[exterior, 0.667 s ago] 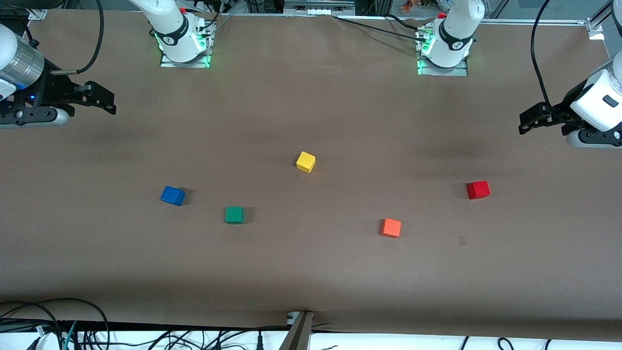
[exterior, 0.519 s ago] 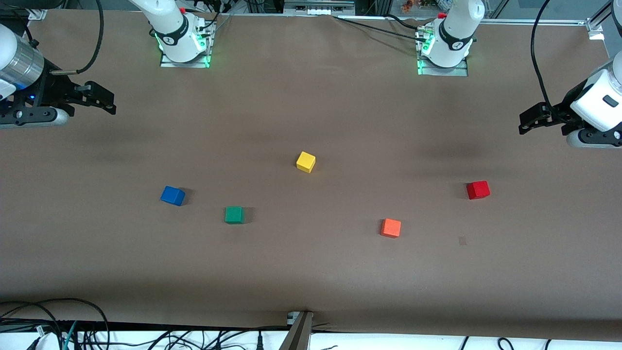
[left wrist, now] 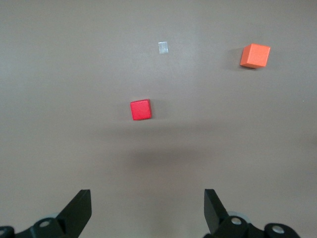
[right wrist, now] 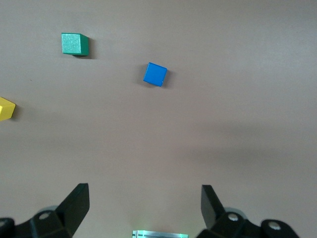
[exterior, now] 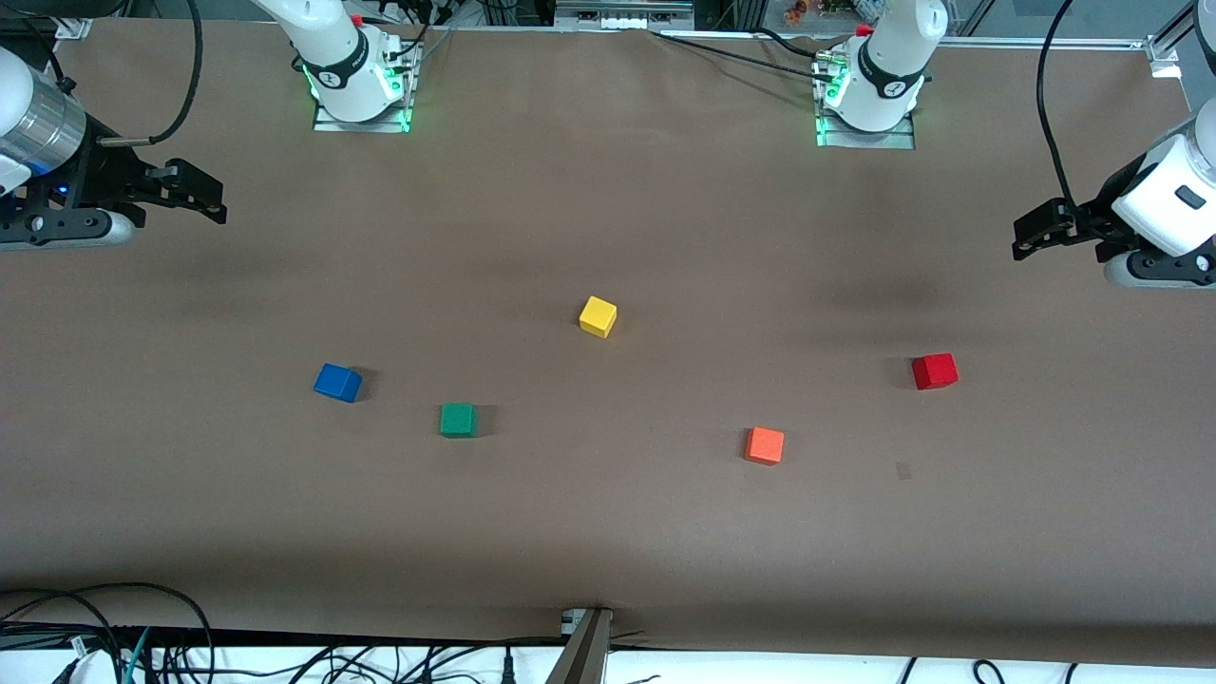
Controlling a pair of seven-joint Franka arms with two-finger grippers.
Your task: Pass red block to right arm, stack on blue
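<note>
Hanging at the right edge of the front view, the left pincer (exterior: 1031, 236) is spread wide and carries nothing; its wrist view shows both black fingers (left wrist: 79, 208) well apart with bare worktop (exterior: 608, 532) between them. The red block (exterior: 935, 370) sits on the worktop below and a little toward the centre of the frame from that pincer, flat on one face and untouched. In the left wrist view the red block (left wrist: 140, 109) lies ahead of the fingers, roughly centred in their gap, so the coming move looks like a reach forward and down. Being a cube, it has no long axis to line up with.

At the left edge of the front view the right pincer (exterior: 211, 201) waits over the worktop, also spread and empty. The blue cube (exterior: 337, 382) rests in the lower-left part of the scene, clearly closer to the right arm. A green cube (exterior: 458, 419), yellow cube (exterior: 598, 315) and orange cube (exterior: 764, 445) lie scattered between. The left arm is plainly the nearer to the red block.
</note>
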